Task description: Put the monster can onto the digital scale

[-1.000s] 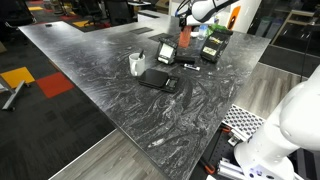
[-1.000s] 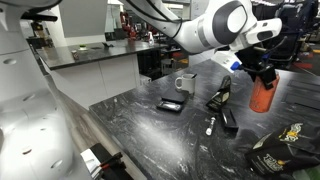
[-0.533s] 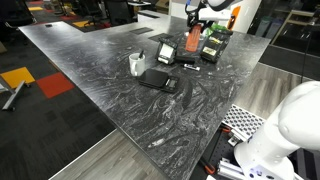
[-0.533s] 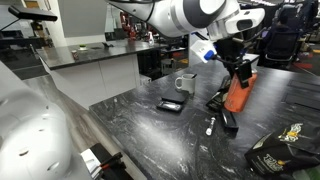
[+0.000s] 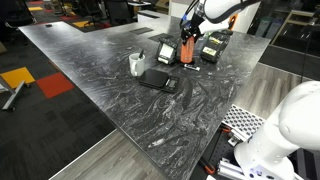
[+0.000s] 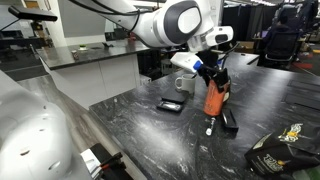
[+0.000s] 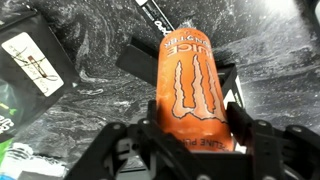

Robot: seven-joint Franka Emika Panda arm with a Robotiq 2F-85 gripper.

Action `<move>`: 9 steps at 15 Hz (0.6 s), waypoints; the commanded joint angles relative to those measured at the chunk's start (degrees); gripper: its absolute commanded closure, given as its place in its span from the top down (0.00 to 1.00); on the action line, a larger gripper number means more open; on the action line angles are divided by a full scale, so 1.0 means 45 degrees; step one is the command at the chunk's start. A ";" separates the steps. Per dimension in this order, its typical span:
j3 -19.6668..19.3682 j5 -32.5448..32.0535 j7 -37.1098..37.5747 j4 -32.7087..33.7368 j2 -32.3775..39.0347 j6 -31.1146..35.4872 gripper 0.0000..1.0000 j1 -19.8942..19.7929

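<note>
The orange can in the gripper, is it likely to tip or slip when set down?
The can is tall and slim, so it probably tips easily if released tilted. Its smooth printed wall may slip in the gripper. Round, it would likely roll if toppled.

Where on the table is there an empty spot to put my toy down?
The table is bare from the white cup out to the far corner, and from the digital scale down to the near edge. It is crowded at the back, where the gripper holds the monster can among the black boxes.
</note>
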 commanded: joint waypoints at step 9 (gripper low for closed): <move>-0.0501 0.3407 -0.8441 -0.1252 -0.0752 0.0542 0.43 0.2115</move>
